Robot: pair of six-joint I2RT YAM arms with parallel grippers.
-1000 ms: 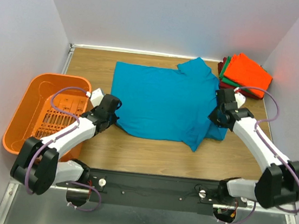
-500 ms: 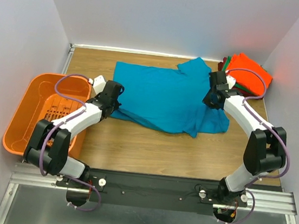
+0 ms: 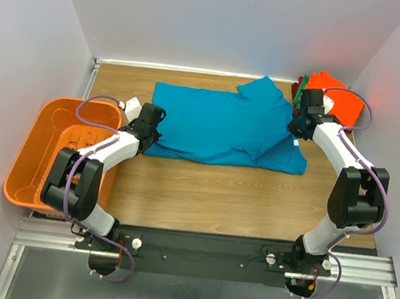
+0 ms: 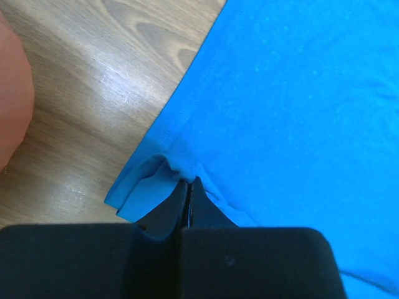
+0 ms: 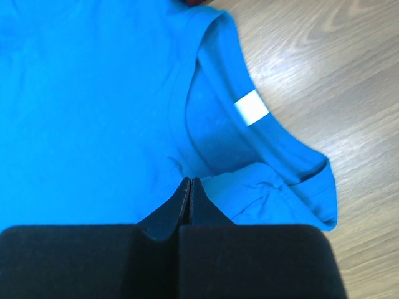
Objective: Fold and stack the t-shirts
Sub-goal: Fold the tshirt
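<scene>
Pinching a hem corner of the shirt, the left gripper had its fingers pressed together, with a bunch of teal cloth caught at the tips. That corner was the end of the shirt nearest the basket. The right gripper was likewise clamped on cloth, just beside the neck opening and its white label, at the end of the shirt farthest from the basket. Between the two grips the shirt lay stretched on the table, just beside the basket, with part of it apparently doubled over. The stack of orange, green and dark red shirts sat past the right gripper, well apart from the basket.

The step in hand looked like the first lengthwise fold of the teal shirt. The next move probably called for both grippers to open and release the cloth. The held edge would need to land level on the opposite edge before either grip let go.
</scene>
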